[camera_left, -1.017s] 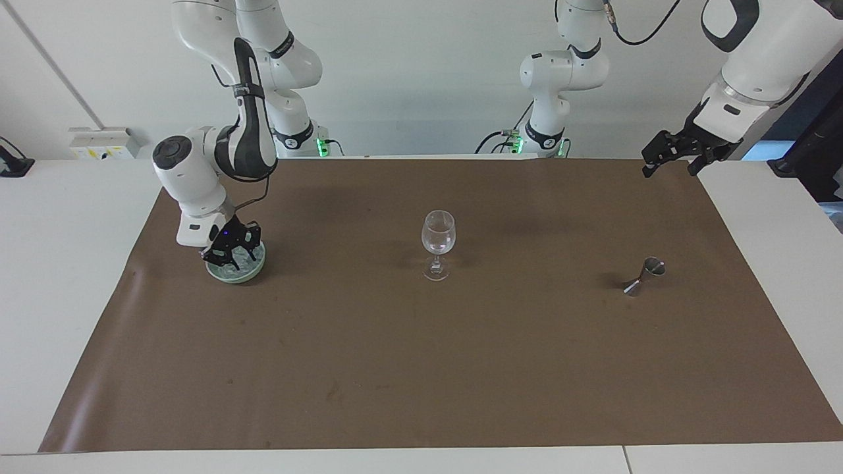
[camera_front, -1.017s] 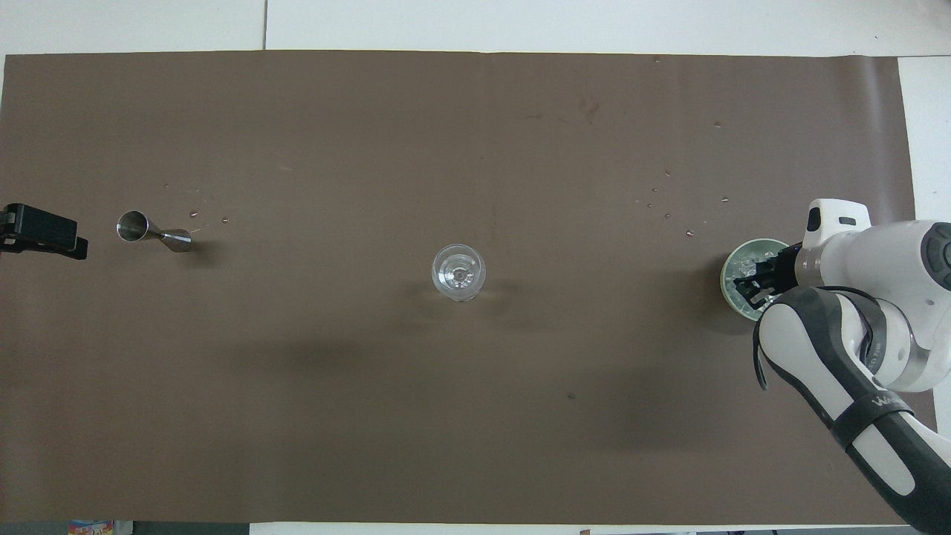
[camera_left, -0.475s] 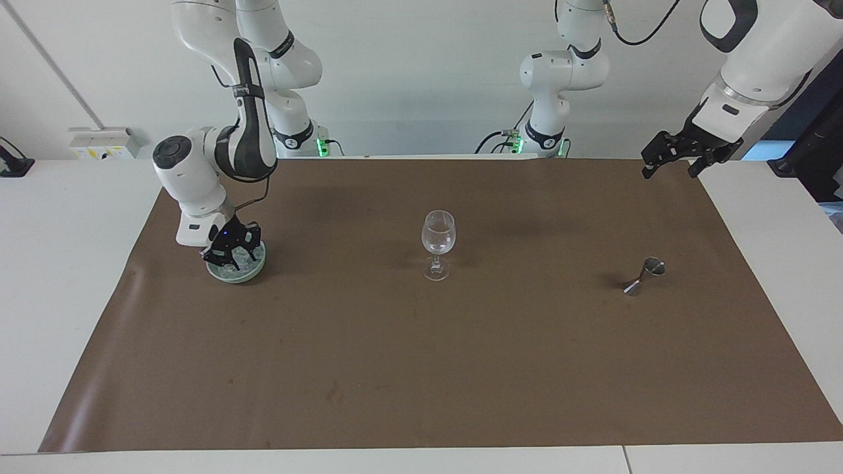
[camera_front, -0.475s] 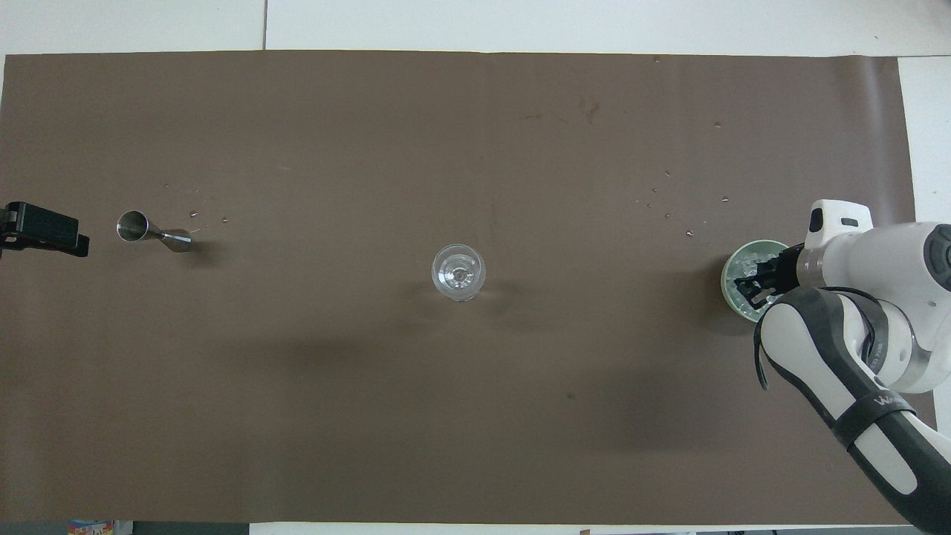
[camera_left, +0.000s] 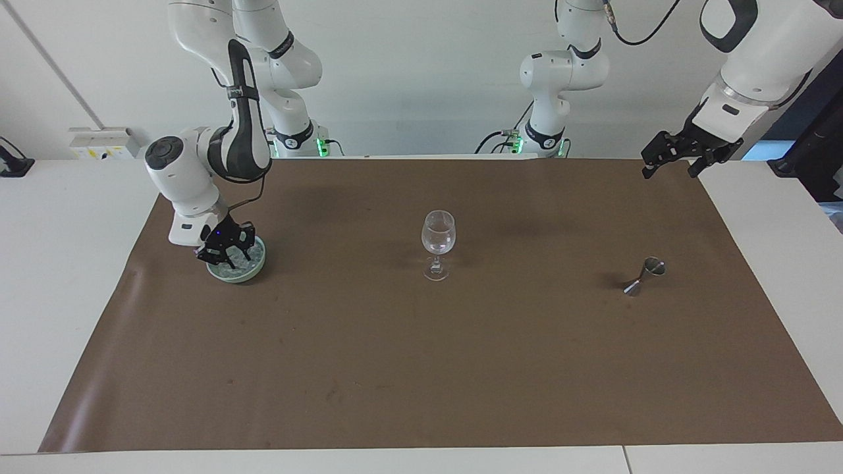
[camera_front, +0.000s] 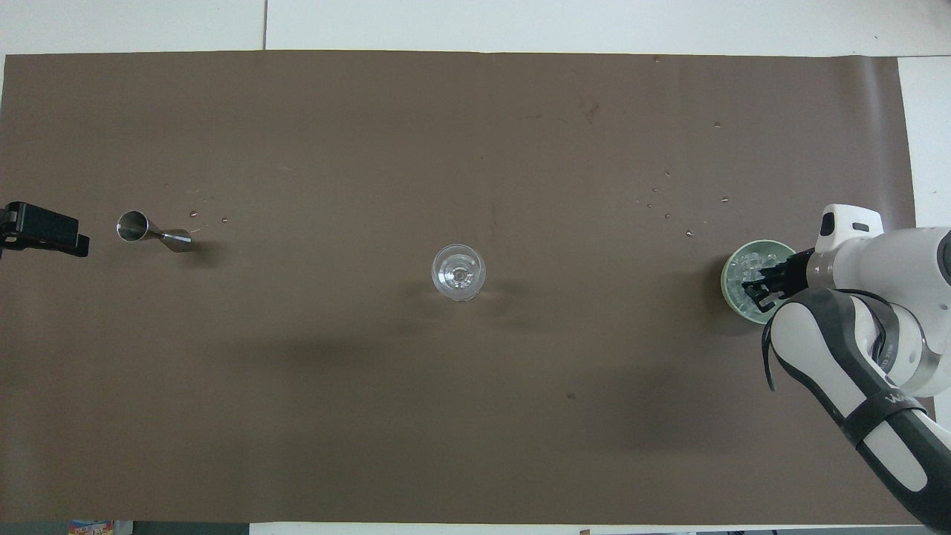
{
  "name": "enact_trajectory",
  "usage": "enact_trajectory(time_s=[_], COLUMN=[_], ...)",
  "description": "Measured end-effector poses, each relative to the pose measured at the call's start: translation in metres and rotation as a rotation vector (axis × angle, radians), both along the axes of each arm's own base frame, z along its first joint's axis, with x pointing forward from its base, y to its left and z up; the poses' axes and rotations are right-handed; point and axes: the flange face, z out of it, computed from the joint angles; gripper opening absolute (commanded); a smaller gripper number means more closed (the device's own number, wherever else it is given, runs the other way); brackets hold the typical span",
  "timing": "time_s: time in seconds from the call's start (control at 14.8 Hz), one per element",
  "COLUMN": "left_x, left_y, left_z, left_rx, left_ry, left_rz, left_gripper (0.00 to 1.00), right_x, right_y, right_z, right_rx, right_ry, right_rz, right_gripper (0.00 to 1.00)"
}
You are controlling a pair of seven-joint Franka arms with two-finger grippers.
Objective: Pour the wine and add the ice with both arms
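The ice [camera_left: 238,261] sits in a green bowl [camera_left: 253,271] toward the right arm's end of the tabletop [camera_left: 421,368]. The right gripper [camera_left: 224,253], low over it, has shifted slightly sideways; whether its narrowed fingers pinch a chunk I cannot tell. The wine glass [camera_left: 438,243] stands mid-table, an upright jigger [camera_left: 644,276] toward the left arm's end. The left gripper [camera_left: 673,160] waits raised, fingers released, over the cloth's end.

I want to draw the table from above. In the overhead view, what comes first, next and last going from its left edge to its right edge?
Left claw → metal jigger standing upright → wine glass → green bowl of ice, with the right claw over it.
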Motion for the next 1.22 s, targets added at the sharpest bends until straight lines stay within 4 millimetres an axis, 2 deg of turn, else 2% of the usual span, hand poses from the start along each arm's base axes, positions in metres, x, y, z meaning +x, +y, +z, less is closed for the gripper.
enact_trajectory(time_s=[0.27, 0.81, 1.22], left_x=[0.0, 0.0, 0.0], left_y=[0.0, 0.0, 0.0], left_z=[0.0, 0.0, 0.0], left_rx=[0.0, 0.0, 0.0], left_ry=[0.0, 0.0, 0.0], left_rz=[0.0, 0.0, 0.0], left_gripper=[1.0, 1.0, 1.0], right_x=[-0.0013, -0.0052, -0.0052], right_y=[0.0017, 0.0021, 0.0021], right_z=[-0.0013, -0.0016, -0.0015], right_rx=[0.004, 0.005, 0.005], right_ry=[0.002, 0.002, 0.002], right_rz=[-0.001, -0.001, -0.001], right_gripper=[0.33, 0.0, 0.0])
